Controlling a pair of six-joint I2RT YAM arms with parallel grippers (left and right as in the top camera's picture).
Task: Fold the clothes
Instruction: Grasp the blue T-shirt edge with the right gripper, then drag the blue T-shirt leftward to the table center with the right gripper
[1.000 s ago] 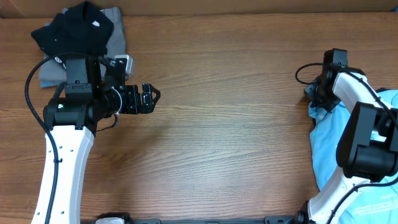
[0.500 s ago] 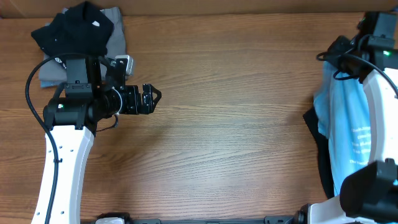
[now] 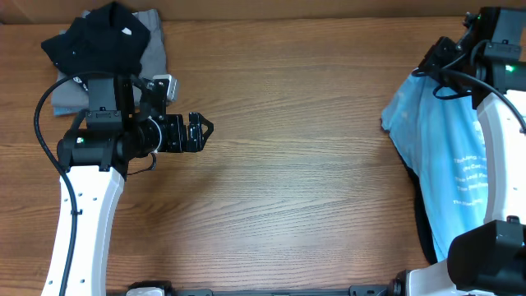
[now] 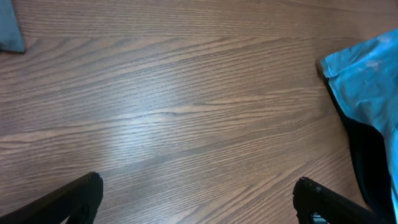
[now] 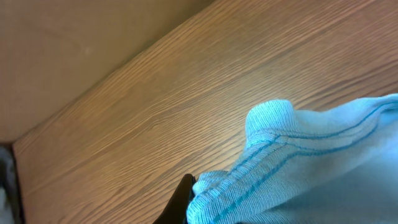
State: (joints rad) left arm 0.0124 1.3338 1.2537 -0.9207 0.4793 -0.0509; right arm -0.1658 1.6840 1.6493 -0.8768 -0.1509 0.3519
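Overhead, blue shirt (image 3: 448, 156): right edge of counter (image 3: 288, 205), rumpled, one end lifted.
Long axis: far-to-near; the held hem end points toward the far edge.
Right gripper (image 3: 441, 56): pinching the shirt's hem.
Left gripper (image 3: 201, 127): spread, empty, well apart.
Progress: dark-and-grey pile (image 3: 107, 41) lies far left, possibly done; this shirt is not yet flat, so all its folds are left.

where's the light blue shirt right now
Overhead view: the light blue shirt drapes along the right edge of the table, its far end held by the right tool.
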